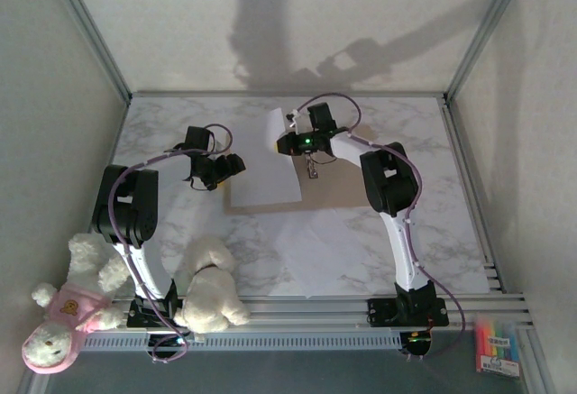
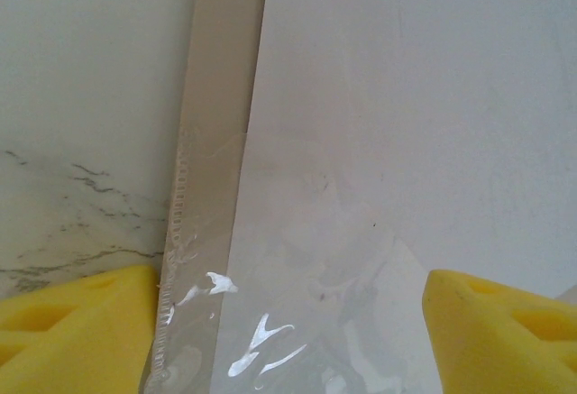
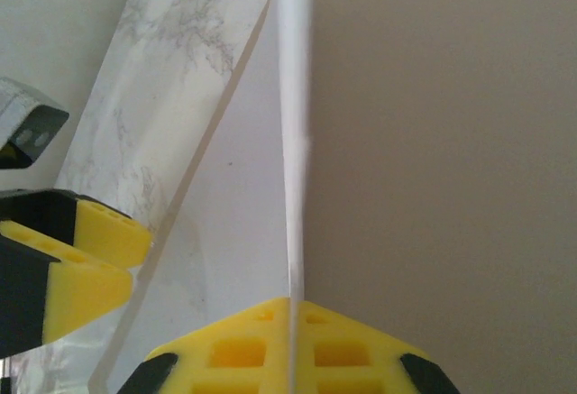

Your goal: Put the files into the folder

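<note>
The tan folder (image 1: 329, 191) lies open in the middle of the table. A white file sheet (image 1: 270, 164) covers its left part, with the sheet's right edge lifted. My right gripper (image 1: 281, 143) is shut on that edge; in the right wrist view the sheet (image 3: 293, 142) stands edge-on out of my right gripper (image 3: 291, 308), above the folder (image 3: 442, 142). My left gripper (image 1: 239, 163) is open at the sheet's left side. In the left wrist view my left gripper (image 2: 288, 340) straddles glossy clear film over the sheet (image 2: 406, 96) and a strip of the folder (image 2: 216, 69). More white files (image 1: 379, 254) lie nearer the front.
Two plush toys (image 1: 212, 290) (image 1: 68, 313) sit by the left arm's base. A pack of coloured markers (image 1: 498, 344) lies at the front right, off the marble table (image 1: 162, 132). Metal frame posts (image 1: 90, 29) and white walls close in the sides and back.
</note>
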